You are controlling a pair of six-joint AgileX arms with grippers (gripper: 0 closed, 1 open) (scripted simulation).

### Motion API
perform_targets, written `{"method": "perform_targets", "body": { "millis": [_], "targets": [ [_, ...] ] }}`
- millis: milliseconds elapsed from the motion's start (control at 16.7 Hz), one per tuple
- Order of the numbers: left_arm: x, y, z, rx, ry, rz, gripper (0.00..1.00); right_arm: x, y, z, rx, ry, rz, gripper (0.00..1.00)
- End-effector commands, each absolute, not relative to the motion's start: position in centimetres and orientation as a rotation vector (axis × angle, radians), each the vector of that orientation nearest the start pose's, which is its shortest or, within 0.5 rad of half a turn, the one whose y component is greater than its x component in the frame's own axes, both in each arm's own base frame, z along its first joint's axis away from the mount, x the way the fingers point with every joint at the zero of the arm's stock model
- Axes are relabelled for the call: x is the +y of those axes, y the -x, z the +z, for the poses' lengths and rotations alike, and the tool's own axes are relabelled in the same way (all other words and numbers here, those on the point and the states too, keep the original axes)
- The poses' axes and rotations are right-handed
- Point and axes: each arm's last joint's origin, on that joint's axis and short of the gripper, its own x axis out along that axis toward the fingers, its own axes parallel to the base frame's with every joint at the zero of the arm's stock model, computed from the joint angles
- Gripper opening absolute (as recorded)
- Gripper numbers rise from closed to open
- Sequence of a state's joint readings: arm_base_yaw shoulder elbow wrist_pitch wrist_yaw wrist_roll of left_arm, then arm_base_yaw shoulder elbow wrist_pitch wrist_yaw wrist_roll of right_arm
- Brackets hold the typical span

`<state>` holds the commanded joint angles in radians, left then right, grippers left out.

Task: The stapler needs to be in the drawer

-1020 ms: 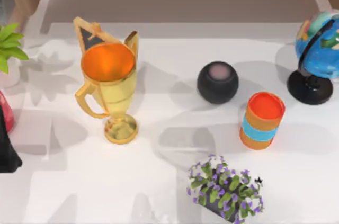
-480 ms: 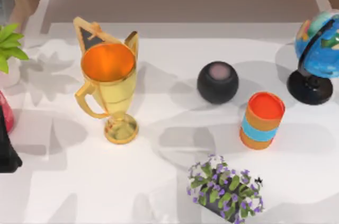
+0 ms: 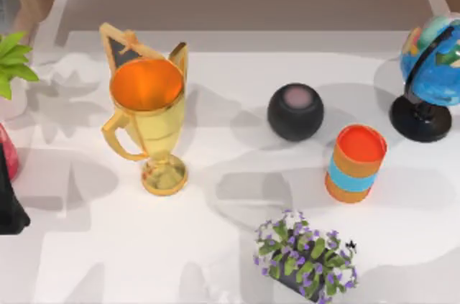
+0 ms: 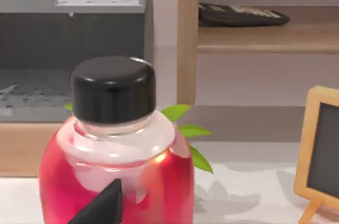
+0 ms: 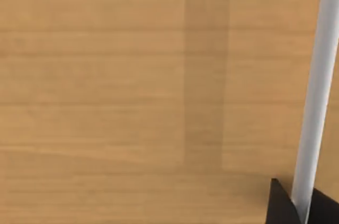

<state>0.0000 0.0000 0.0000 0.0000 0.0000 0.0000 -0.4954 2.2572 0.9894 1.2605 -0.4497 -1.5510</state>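
Left tool [image 4: 103,208] close behind red bottle [image 4: 116,176] at surface's [image 3: 215,246] left edge; opening impossible to tell

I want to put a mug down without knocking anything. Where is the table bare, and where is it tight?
The widest bare stretch lies at the table's near left, below the gold trophy. A narrower lane runs between the trophy and the black round speaker. The right is crowded: speaker, orange can, flower pot and globe cluster together.
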Motion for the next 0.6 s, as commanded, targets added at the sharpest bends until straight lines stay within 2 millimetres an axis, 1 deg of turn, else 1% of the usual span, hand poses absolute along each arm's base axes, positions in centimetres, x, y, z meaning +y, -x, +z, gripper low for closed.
{"method": "perform_targets", "body": {
  "millis": [120, 240, 360, 480, 600],
  "targets": [
    [-0.1, -10.6, 16.0, 0.000, 0.000, 0.000, 1.00, -18.5, -38.9, 8.6, 0.028, 1.558, -0.010, 0.00],
    [-0.1, -10.6, 16.0, 0.000, 0.000, 0.000, 1.00, -18.8, -41.0, 9.0, 0.017, 1.565, -0.024, 0.00],
    [-0.1, -10.6, 16.0, 0.000, 0.000, 0.000, 1.00, -18.7, -42.7, 9.0, 0.017, 1.565, -0.022, 0.00],
    [-0.1, -10.6, 16.0, 0.000, 0.000, 0.000, 1.00, -18.5, -43.5, 8.8, 0.024, 1.560, -0.013, 0.00],
    [-0.1, -10.6, 16.0, 0.000, 0.000, 0.000, 1.00, -18.5, -43.5, 8.8, 0.024, 1.560, -0.013, 0.00]
  ]
}}
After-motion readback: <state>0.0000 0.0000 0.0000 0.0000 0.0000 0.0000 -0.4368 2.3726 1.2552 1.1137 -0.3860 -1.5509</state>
